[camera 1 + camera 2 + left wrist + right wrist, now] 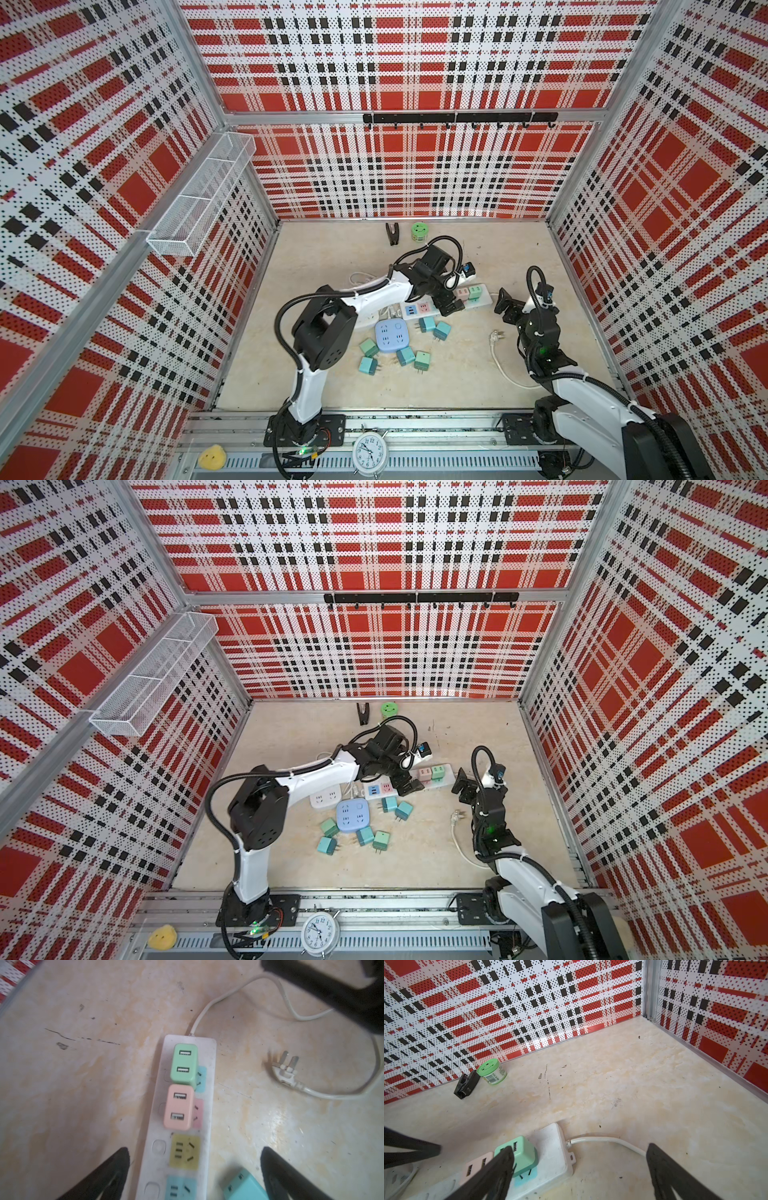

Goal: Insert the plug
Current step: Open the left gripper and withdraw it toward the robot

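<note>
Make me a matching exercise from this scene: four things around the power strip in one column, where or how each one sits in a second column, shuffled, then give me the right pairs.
Column one:
1. green USB adapter
2. pink USB adapter
3. yellow socket
4. white three-pin plug

Column two:
A. empty, nothing plugged in
B. lying loose on the table, beside the power strip
C. plugged in at the strip's end where the cord leaves
D. plugged in between another adapter and an empty socket

Pairs: 1-C, 2-D, 3-A, 4-B
</note>
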You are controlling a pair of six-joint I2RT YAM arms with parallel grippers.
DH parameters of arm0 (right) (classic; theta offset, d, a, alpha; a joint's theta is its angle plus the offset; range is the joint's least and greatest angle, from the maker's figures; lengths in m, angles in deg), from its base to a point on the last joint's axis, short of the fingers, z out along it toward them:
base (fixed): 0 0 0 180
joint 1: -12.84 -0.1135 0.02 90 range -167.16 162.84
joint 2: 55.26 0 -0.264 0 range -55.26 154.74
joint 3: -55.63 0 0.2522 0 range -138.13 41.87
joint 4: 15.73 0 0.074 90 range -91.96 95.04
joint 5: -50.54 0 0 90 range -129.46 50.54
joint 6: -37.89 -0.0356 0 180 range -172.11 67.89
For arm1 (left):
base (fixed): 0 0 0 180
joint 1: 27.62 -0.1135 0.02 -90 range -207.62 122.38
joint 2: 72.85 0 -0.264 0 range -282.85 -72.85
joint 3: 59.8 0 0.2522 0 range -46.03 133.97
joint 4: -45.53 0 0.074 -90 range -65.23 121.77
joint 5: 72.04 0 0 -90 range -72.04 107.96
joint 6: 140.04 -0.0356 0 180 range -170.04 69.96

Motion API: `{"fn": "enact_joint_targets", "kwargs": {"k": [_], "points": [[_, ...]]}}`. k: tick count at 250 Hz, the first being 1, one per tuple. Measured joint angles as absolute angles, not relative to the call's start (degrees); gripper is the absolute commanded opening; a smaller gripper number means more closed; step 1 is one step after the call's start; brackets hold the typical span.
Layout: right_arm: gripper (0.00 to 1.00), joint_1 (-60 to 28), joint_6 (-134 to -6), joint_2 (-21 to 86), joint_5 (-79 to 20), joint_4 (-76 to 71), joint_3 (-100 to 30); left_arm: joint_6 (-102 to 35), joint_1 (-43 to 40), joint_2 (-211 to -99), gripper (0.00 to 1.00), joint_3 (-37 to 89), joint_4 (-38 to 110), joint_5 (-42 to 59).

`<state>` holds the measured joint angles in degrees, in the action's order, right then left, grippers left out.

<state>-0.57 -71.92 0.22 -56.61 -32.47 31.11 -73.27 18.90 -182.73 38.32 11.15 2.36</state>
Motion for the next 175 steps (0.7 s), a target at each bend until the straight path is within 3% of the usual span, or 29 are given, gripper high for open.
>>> {"fn": "enact_joint_targets", "kwargs": {"k": [43, 76, 107, 175], "points": [[1.00, -0.57, -70.70, -0.04, -51.89, -34.91, 31.46, -67.78, 22.55, -162.97, 0.99, 21.86, 18.12, 11.45], [0.94, -0.59, -69.67, 0.29, -48.39, -36.71, 31.77, -62.23, 23.76, -147.34, 0.99, 8.51, 23.12, 18.23], [0.86, -0.61, -68.95, 1.99, -45.86, -36.84, 31.33, -55.34, 21.70, -134.67, 0.99, -2.29, 25.14, 25.22], [0.80, -3.43, -73.25, 2.14, -40.70, -28.23, 26.61, -48.55, 16.94, -112.35, 0.99, -25.37, 30.73, 38.23]]}}
